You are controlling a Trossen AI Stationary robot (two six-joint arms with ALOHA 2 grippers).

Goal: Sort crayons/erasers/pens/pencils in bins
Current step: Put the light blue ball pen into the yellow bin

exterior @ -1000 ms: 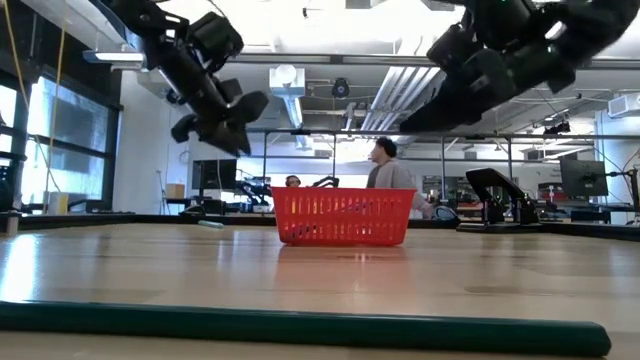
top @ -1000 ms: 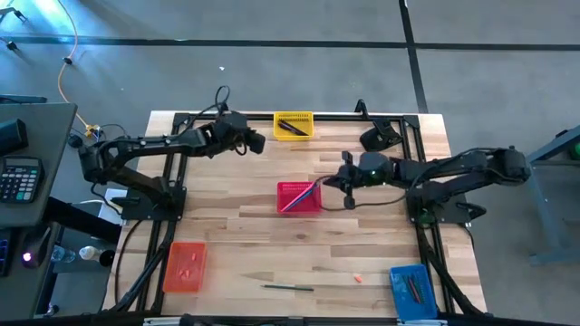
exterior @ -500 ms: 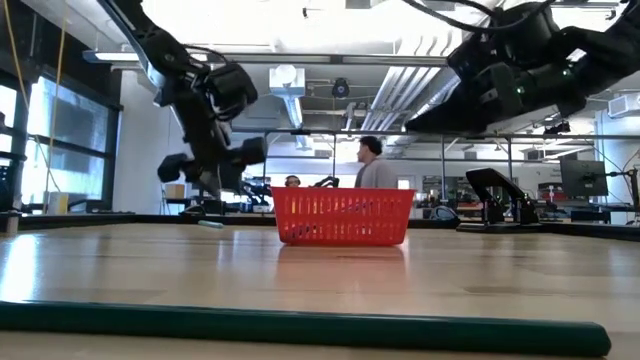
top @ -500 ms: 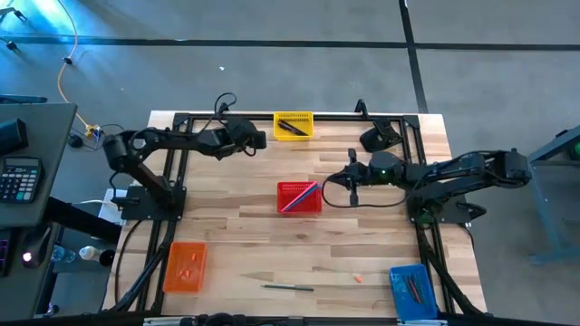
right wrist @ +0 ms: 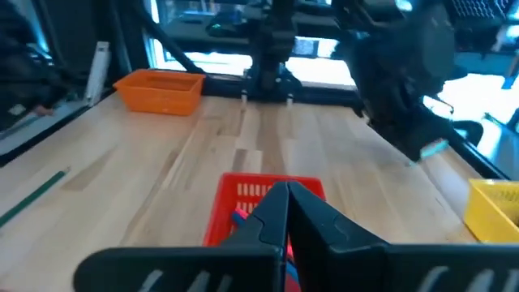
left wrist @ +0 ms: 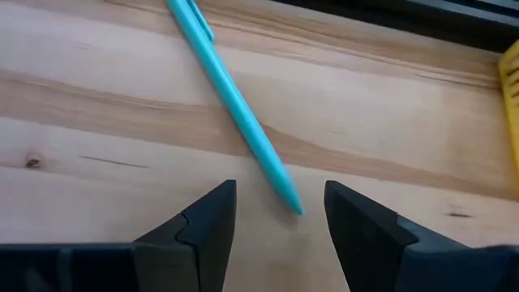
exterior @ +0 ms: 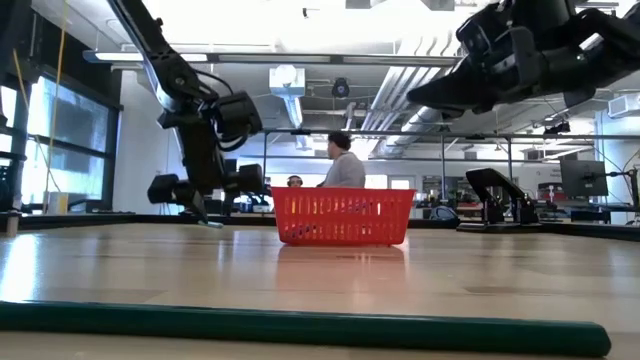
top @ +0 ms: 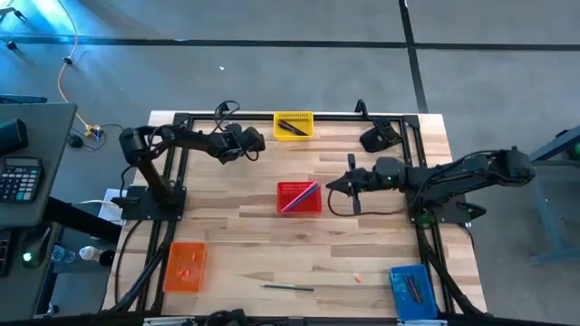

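Observation:
A teal pencil [left wrist: 235, 101] lies flat on the wooden table near its far left. My left gripper [left wrist: 280, 217] is open and slants down over it, one finger on each side of the pencil's near tip [left wrist: 293, 208], touching nothing. From above, this gripper [top: 250, 143] sits left of the yellow bin [top: 293, 125]. My right gripper [top: 337, 185] is shut and empty, hovering just right of the red bin [top: 299, 196], which holds pencils. A green pencil [top: 288, 288] and an eraser [top: 359, 279] lie near the front edge.
The orange bin [top: 186, 266] stands at the front left and the blue bin [top: 410, 288] at the front right. Black frame rails [top: 181, 163] run along the table's sides. A person [exterior: 343, 170] walks in the room beyond the table.
My left gripper has come down toward the table at the far left and rolled about its own axis, and now stands low over the teal pencil. My right gripper has tipped up toward level beside the red bin.

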